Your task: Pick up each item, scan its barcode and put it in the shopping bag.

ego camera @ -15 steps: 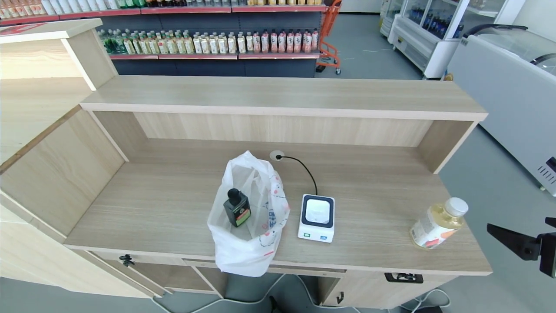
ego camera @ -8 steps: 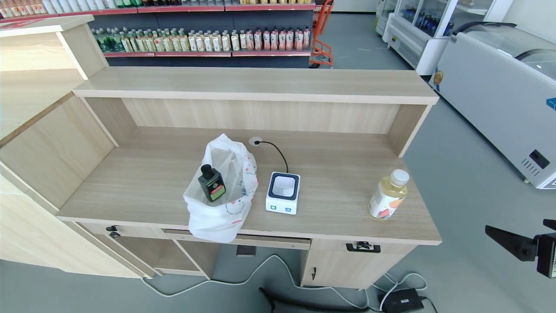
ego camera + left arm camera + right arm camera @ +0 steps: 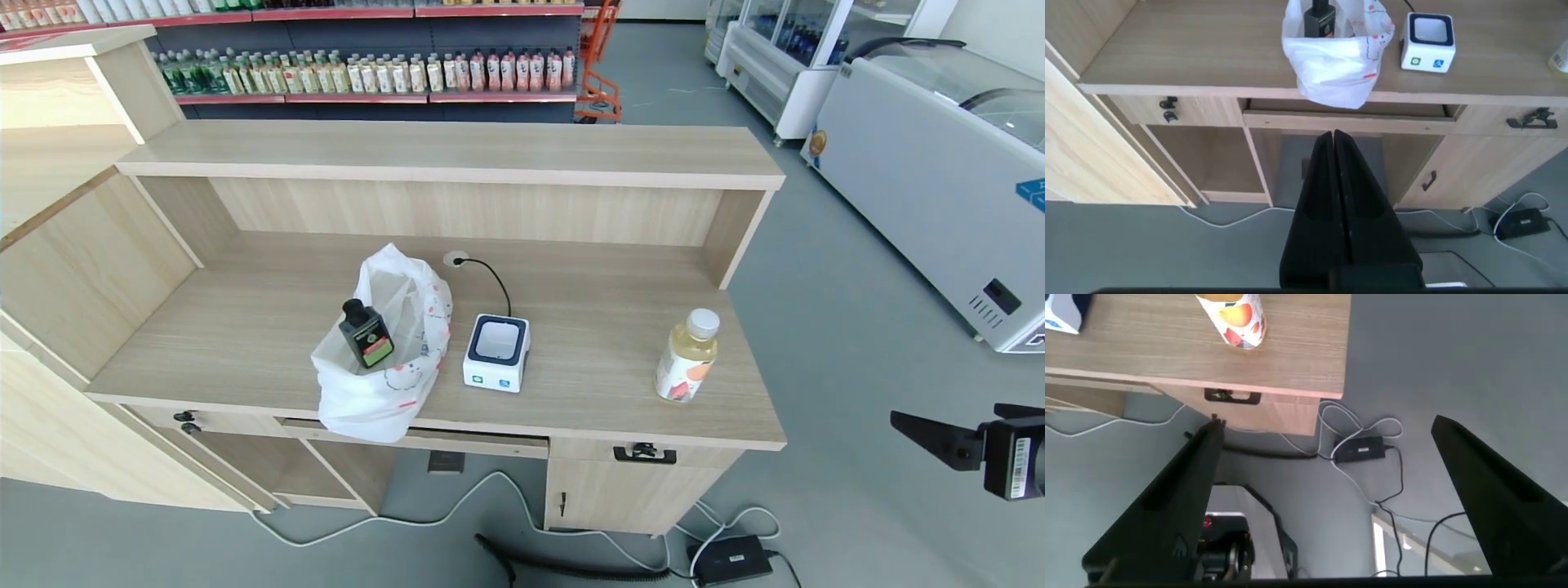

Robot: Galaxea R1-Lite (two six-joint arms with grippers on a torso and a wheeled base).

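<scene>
Counter: a pale wooden checkout counter (image 3: 588, 327) stands in a shop aisle, seen from the head view.
Scanner: a white barcode scanner (image 3: 496, 353) with a dark-framed window sits at the middle of the counter, window up.
Cable: a black cable (image 3: 495, 278) runs from the scanner toward 11 o'clock into a round port in the counter.
Shopping bag: the white shopping bag (image 3: 367, 400) stands just beside the scanner at its 9 o'clock, mouth open, its lower part hanging over the counter's front edge.
Dark bottle: a black bottle (image 3: 365, 336) with a red and green label rests inside the bag, leaning, its cap toward 11 o'clock.
Juice bottle: a yellow drink bottle (image 3: 687, 359) with a white cap stands upright at 3 o'clock from the scanner, well apart from it, near the counter's right end.
Left gripper: the left gripper (image 3: 1333, 139) hangs over the floor in front of the counter, fingers pressed together on nothing, pointing toward the bag.
Right gripper: the right gripper (image 3: 1323, 429) sits off the counter at 4 o'clock from the juice bottle, fingers spread wide, holding nothing.
Floor: a black power brick (image 3: 729, 559) and loose cords lie below the counter's right end.
</scene>
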